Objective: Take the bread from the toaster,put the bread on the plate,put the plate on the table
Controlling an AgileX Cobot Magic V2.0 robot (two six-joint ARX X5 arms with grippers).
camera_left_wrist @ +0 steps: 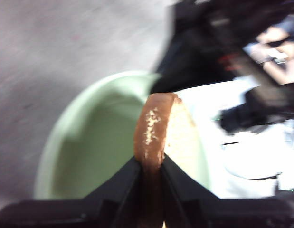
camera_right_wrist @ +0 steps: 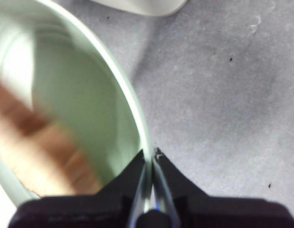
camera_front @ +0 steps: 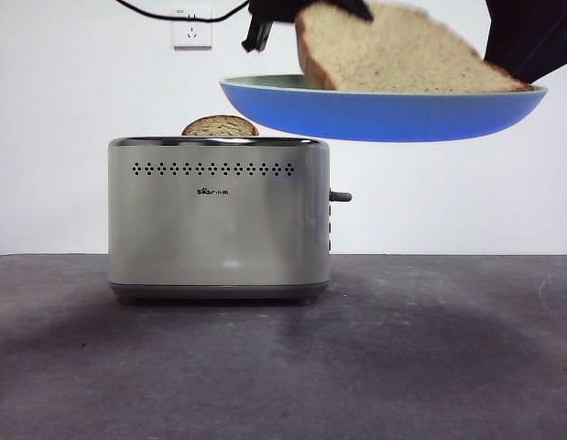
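Two grippers are at work above the table (camera_front: 430, 367), both up at the top of the front view. The left gripper (camera_left_wrist: 150, 166) has its jaws clamped on the bread (camera_left_wrist: 158, 130), pinching the dark crust edge of the slice from either side, so that the slice stands edge-on between them over the pale green bowl of the plate (camera_left_wrist: 90, 142). In the front view the bread (camera_front: 402, 55) leans at a slant with its lower edge down inside the plate (camera_front: 384, 115), whose underside looks blue from this low angle. The plate is held in the air, well clear of the tabletop and higher than the top of the toaster (camera_front: 219, 220), slightly to one side of it. The right gripper (camera_right_wrist: 151, 159) has its jaws closed on the plate's rim (camera_right_wrist: 137, 118), one jaw inside and one outside, with the blurred brown bread (camera_right_wrist: 37, 142) lying within the dish on the far side from that grip. The toaster stands on the table, its grey lever (camera_front: 340, 196) on the side under the plate, and a second slice (camera_front: 220, 126) pokes its rounded top out of a slot. On the wall behind, a white socket (camera_front: 191, 29) has a black cable (camera_front: 164, 13) running past it.
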